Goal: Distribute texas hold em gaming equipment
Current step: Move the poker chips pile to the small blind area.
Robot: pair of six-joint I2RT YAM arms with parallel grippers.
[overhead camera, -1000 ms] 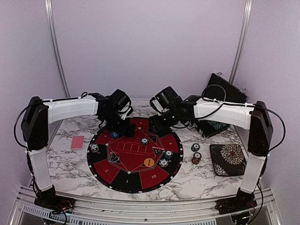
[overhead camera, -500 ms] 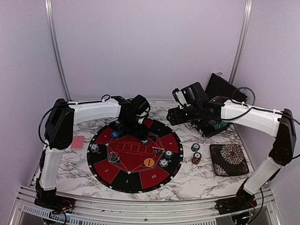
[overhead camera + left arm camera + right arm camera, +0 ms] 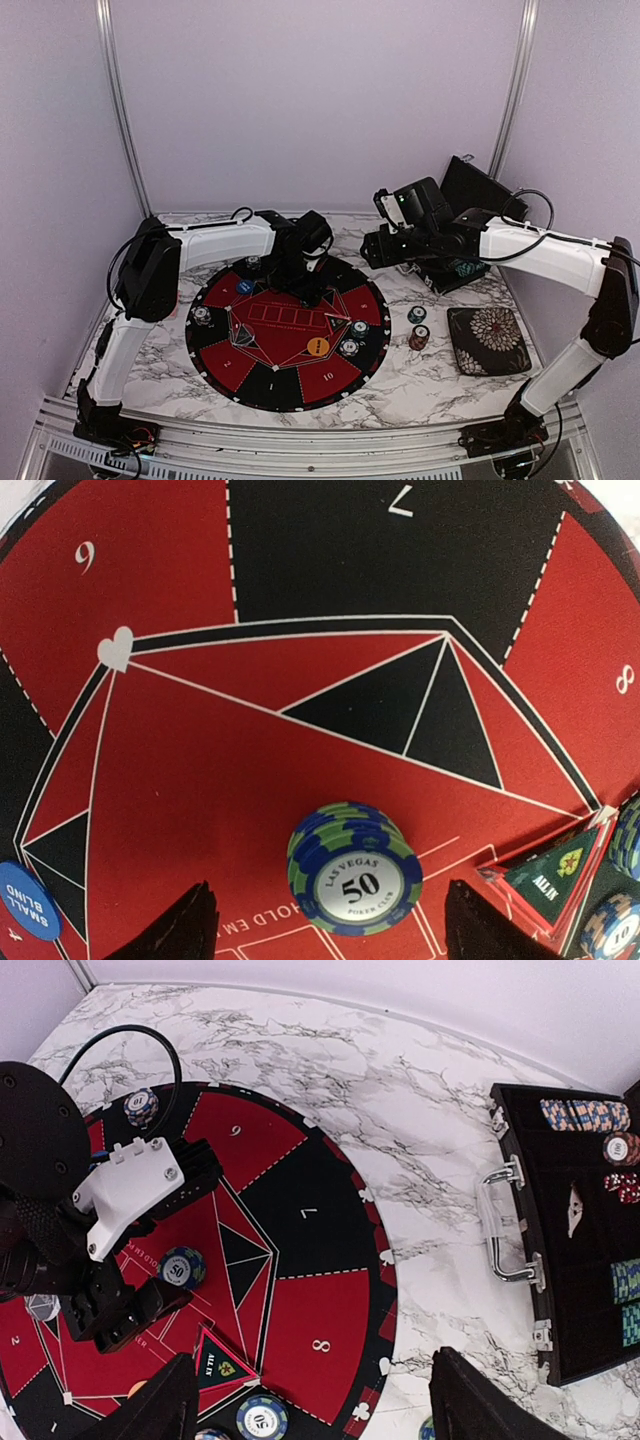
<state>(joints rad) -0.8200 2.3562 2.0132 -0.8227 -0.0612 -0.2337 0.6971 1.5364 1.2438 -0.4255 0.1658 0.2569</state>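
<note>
Left gripper (image 3: 330, 920) hung over round mat (image 3: 250, 770), jaws apart, straddling blue-green chip stack (image 3: 352, 868) marked 50, touching nothing. Stack sat on mat's red centre, near seat 7. Right gripper (image 3: 310, 1400) spread wide, empty, above mat's seat-8 edge, beside open case (image 3: 575, 1250).

Blue-and-green striped chip stack (image 3: 353, 866) between black left claw (image 3: 330, 935) tips, on red-and-black mat (image 3: 250, 730); blue disc (image 3: 28, 900) left; white-grey marbled tabletop (image 3: 400, 1090).
</note>
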